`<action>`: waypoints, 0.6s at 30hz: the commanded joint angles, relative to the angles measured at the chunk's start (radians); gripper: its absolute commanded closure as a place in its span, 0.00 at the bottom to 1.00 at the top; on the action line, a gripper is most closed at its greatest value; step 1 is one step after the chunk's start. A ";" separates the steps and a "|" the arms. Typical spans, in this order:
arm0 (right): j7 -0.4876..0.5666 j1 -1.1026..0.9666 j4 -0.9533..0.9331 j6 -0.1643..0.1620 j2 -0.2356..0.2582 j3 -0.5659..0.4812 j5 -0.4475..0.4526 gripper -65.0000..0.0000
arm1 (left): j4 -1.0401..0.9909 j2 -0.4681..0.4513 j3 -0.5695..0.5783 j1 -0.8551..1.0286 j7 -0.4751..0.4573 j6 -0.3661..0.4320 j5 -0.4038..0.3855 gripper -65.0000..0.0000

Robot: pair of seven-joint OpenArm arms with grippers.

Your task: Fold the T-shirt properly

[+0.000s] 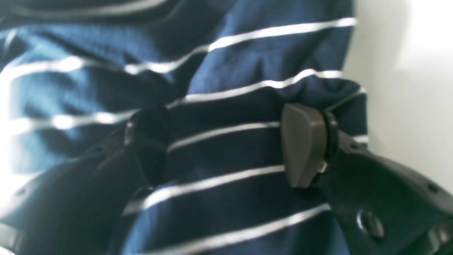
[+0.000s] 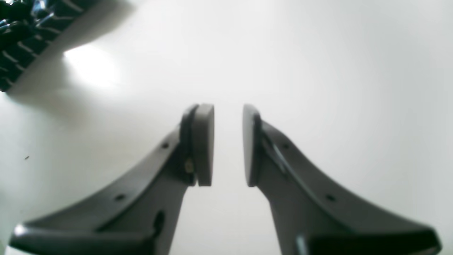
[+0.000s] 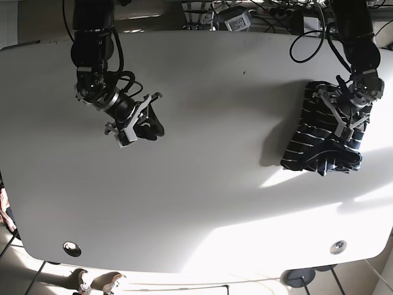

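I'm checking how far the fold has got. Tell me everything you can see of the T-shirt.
The T-shirt is dark navy knit with thin white stripes. It lies bunched and creased in a compact heap, not flat or neatly squared, near one end of the white table, casting a shadow. The left claw is down on it with wrinkled cloth bulging between its fingers; a firm grip cannot be confirmed. Nothing else touches it.

White table [image 3: 202, 203], cables [image 3: 270, 12] behind.
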 commanded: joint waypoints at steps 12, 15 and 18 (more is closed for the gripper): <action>0.033 0.011 0.053 0.009 0.006 0.003 0.019 0.80 | -0.555 -0.399 -0.161 0.007 -0.259 -0.030 0.027 0.29; 0.030 0.011 0.073 0.009 0.006 -0.002 0.018 0.80 | -0.491 -0.393 -0.164 0.007 -0.260 -0.030 0.000 0.29; 0.028 -0.003 0.116 0.009 0.006 0.001 0.011 0.80 | -0.384 -0.383 -0.160 0.018 -0.257 -0.030 -0.109 0.29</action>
